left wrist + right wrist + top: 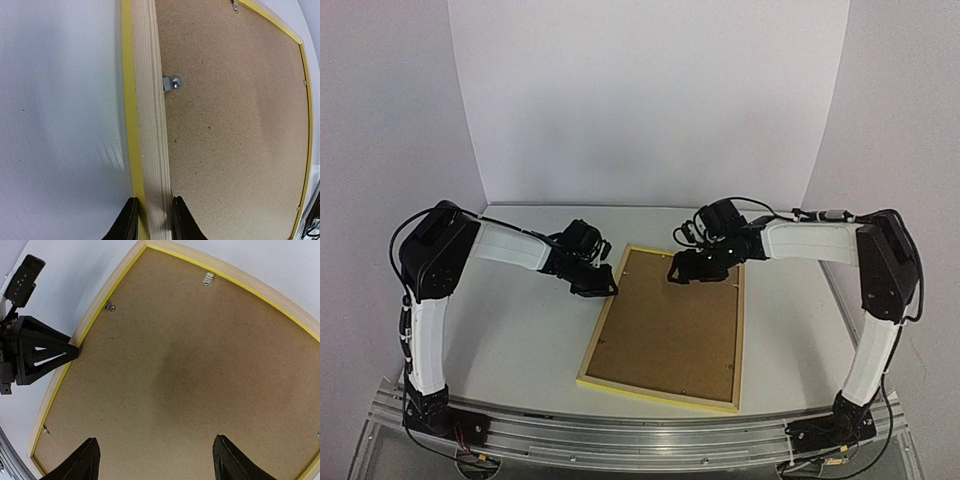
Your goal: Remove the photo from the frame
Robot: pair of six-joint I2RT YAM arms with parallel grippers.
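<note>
On the worktop (520, 340): the frame (660, 393) is lying flat and face down, showing pale wood and a yellow edge, with its brown backing board (670, 330) facing up.
Photo: it is not showing in any view; I judge it is sitting under the backing board, inside the frame.
Long axis: the frame is running from the near edge toward the far wall, its far end leaning a little to the right.
Left jaws: they are pinching narrowly across the frame's left long rail, toward its far end, with one of the fingertips (129, 222) outside the yellow edge and the other on the board side.
Right jaws: they are standing wide and holding nothing, fingertips (82, 462) hanging over the far part of the backing board; I cannot tell whether they are touching it.
Metal tab (172, 83): it is reaching from the rail onto the board's edge, just ahead of the left jaws; more tabs are showing along other rails in the right wrist view.
Deciding relation: the board is lying directly below the right jaws, so the free right arm is sitting nearer to it, while the left appears to be steadying the rail.
Coming move, as a judgement: the tabs are probably needing to be turned aside before board and photo can be lifted out.
</note>
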